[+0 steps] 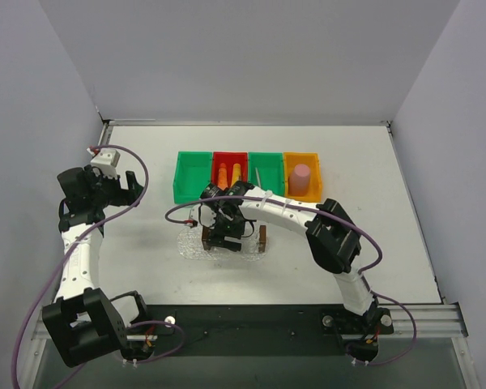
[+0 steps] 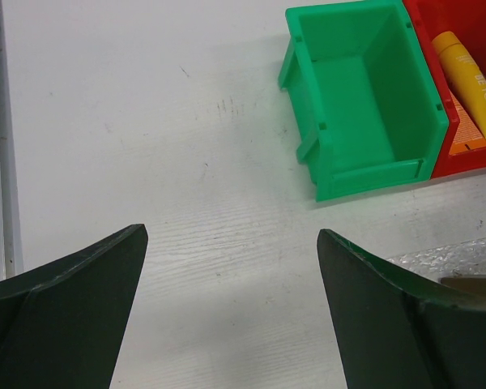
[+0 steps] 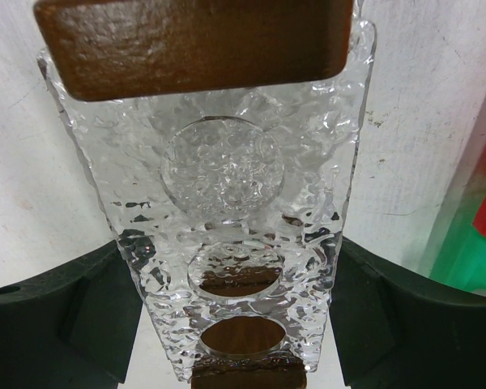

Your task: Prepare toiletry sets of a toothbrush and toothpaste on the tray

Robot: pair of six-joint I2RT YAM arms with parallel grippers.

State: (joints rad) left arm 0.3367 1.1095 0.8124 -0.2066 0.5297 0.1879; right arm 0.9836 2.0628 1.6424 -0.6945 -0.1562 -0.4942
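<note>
1. The right gripper (image 3: 232, 247) is clamping the tray (image 3: 243, 178) across its long sides, one finger pressing each wall. The far handle block (image 3: 194, 40) is sitting ahead of the fingertips.
2. The walls are slick, dimpled plastic. As I judge it, the tray could be slipping or twisting between the fingers during any quick move.
3. The bins (image 1: 191, 154) are standing just beyond the fingertips, so a forward swing risks knocking them.
4. The toothpaste (image 1: 229, 173) and the toothbrush (image 1: 259, 177) are lying in those bins, and neither is on the tray. A skewed tray would be making placement harder.
5. Well off to the left, the left gripper (image 2: 231, 235) is hanging wide apart and empty over the table (image 2: 146, 121).
</note>
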